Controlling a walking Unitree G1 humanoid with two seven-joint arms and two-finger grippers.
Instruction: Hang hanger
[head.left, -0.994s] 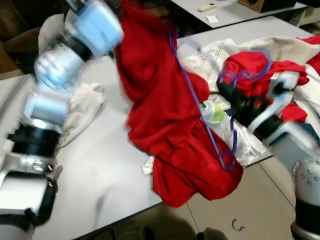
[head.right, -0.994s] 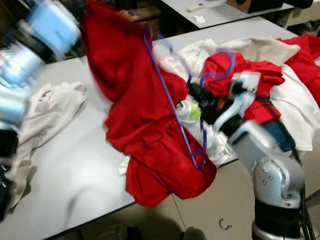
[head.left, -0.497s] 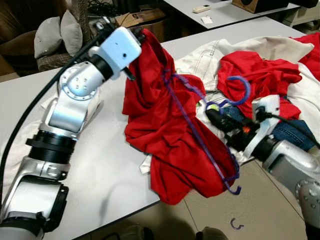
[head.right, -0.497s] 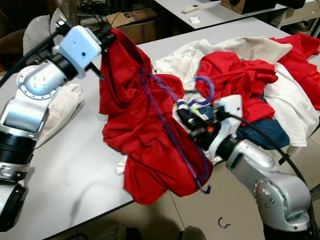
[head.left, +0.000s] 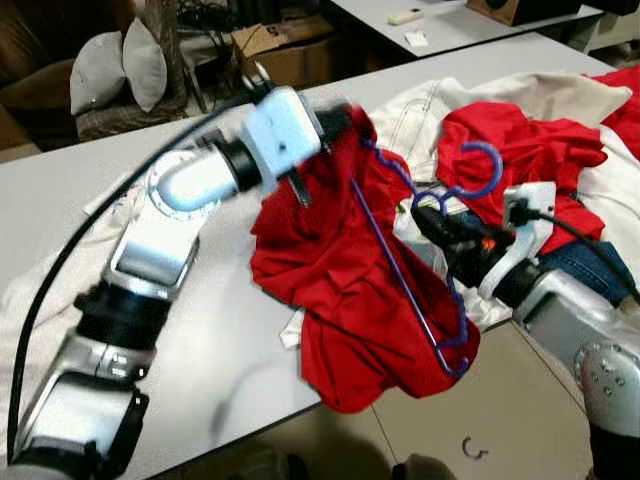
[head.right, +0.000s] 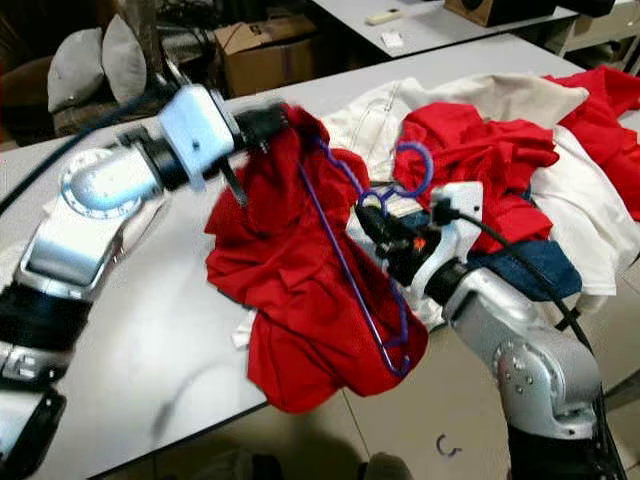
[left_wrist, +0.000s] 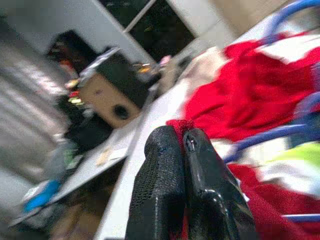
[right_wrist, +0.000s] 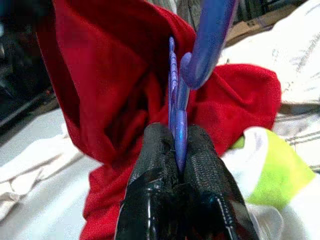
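a long pale grey desk (head.left: 200, 330) stands on a beige tiled floor (head.left: 520, 420); behind it, grey cushions (head.left: 120, 70) and a brown cardboard box (head.left: 270, 45).

The 2 head views look forward and down from above the grey table (head.left: 190, 360), sharing the draped red cloth garment (head.right: 300, 300) toward 12 o'clock. Each wrist view looks along its own fingers at very close range, and both also catch that garment.
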